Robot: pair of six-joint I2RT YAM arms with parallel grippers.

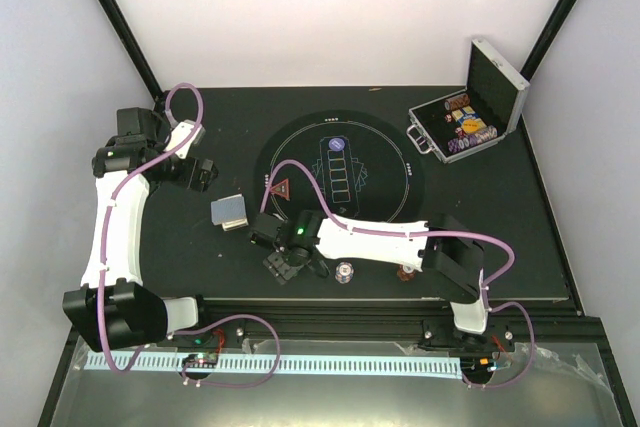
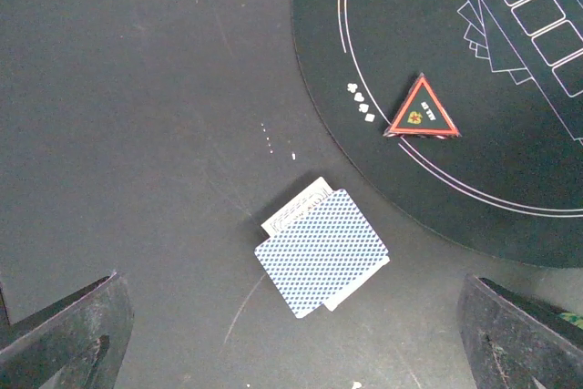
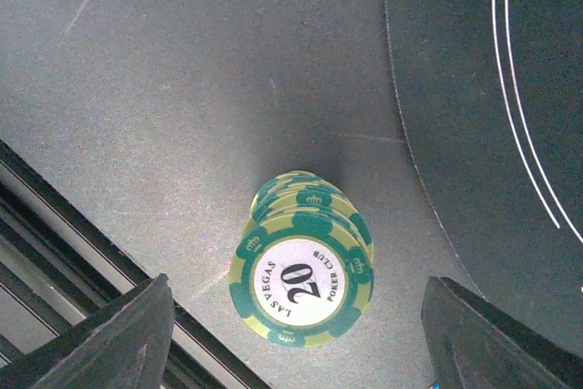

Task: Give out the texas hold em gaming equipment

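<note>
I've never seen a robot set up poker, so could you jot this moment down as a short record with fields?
cards: small face-down pile on the table, beside the mat
green chips: stack marked 20, off the mat
red triangle marker: on the mat, near its edge
case: open, at the far right
left tool: open, above the cards
right tool: open, fingers either side of the green chips, not touching

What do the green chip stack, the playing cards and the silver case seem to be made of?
Green chip stack: probably moulded plastic or clay composite, matt, with a printed centre label. Playing cards: coated card or plastic, thin, with finely printed backs. Silver case: likely aluminium, judging by its bright metallic edges.
</note>
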